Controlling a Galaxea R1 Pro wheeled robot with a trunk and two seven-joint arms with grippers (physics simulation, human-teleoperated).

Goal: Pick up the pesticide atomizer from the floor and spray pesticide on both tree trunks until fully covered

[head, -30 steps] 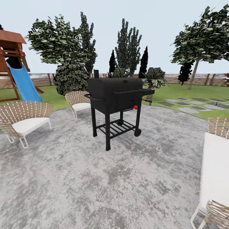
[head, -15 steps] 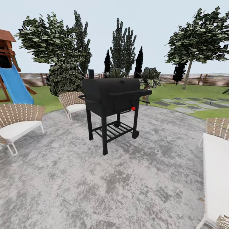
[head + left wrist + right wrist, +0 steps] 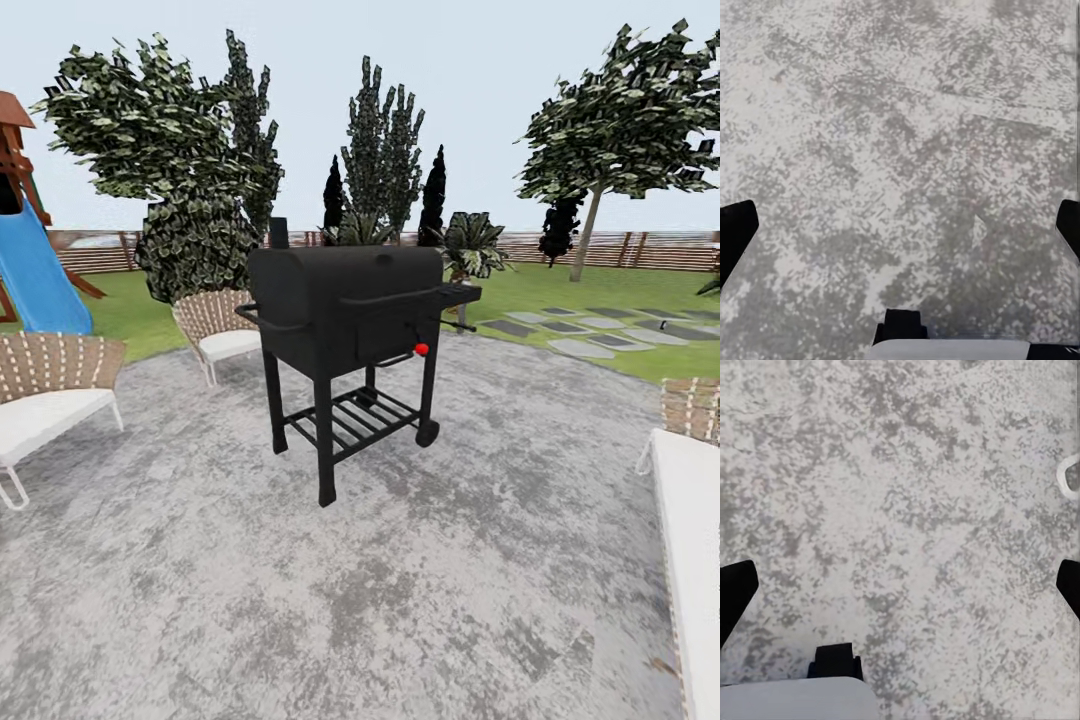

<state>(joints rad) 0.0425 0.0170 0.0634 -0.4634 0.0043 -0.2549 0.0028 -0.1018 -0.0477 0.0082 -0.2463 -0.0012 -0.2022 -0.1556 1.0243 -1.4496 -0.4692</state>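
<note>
Paving of mottled grey stone (image 3: 400, 600) carries a black barrel barbecue grill on a wheeled stand (image 3: 345, 300), flanked by woven wicker chairs with white cushions (image 3: 45, 395), with a blue slide (image 3: 35, 275) at far left. One pale-trunked, broad-crowned tree (image 3: 585, 235) stands on the green lawn (image 3: 560, 290) at far right before the brown slatted wooden fence (image 3: 650, 250). Left gripper (image 3: 900, 229) and right gripper (image 3: 900, 589) hang over bare paving, dark fingertips spread wide at the frame edges, grasping nothing.

black grill (image 3: 345, 300), mottled grey paving (image 3: 400, 580).
</note>
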